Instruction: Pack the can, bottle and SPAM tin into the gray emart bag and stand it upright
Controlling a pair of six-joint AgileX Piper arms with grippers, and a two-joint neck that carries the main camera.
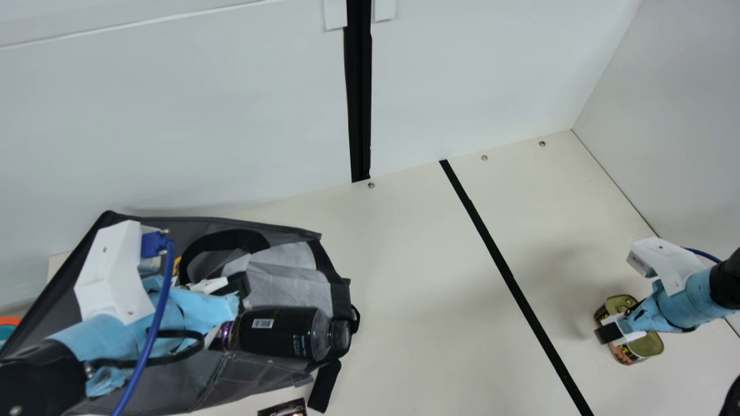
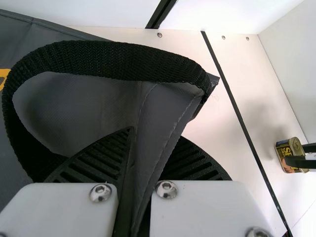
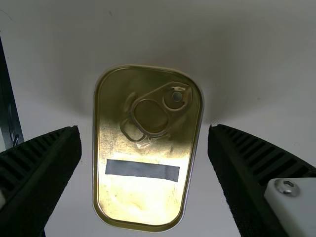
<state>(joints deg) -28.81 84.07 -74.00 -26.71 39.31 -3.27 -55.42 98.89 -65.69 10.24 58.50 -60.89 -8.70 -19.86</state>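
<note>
Cream surface [image 1: 428, 289] running up to a white wall [image 1: 231, 127], a black strip [image 1: 509, 277] cutting across it, and over at the right end, action around the SPAM tin [image 3: 143, 197]! Upright there, ring-pull lid on top, and straddled by the right pincer [image 3: 144, 131], fingers spread to either side, nothing gripped. Lined up across the narrow width, presumably for a squeeze on the long sides and a clean lift.

Across to the left: gray emart bag [image 1: 243, 372], slanted and slack. Left pincer [image 2: 157, 136] clenched on a fold of its gray fabric, likely to steady the bag or hold the mouth wide for loading. Bottle [image 1: 289, 332] on its side by the bag's front edge, cap pointing away from the left arm [image 1: 113, 341]; properly inside or just across the rim, impossible to tell. Small dark printed thing [image 1: 283, 408] at the main view's bottom edge, possibly the can, no certainty.

And the obstacles! Black handle [image 2: 106, 59] looped right beside the left pincer, ready to snag. Left arm and blue cable [image 1: 159, 323] stretched over the bag, crowding the way in. Beyond, an orange-and-teal thing [image 1: 7, 333], out of the way.
</note>
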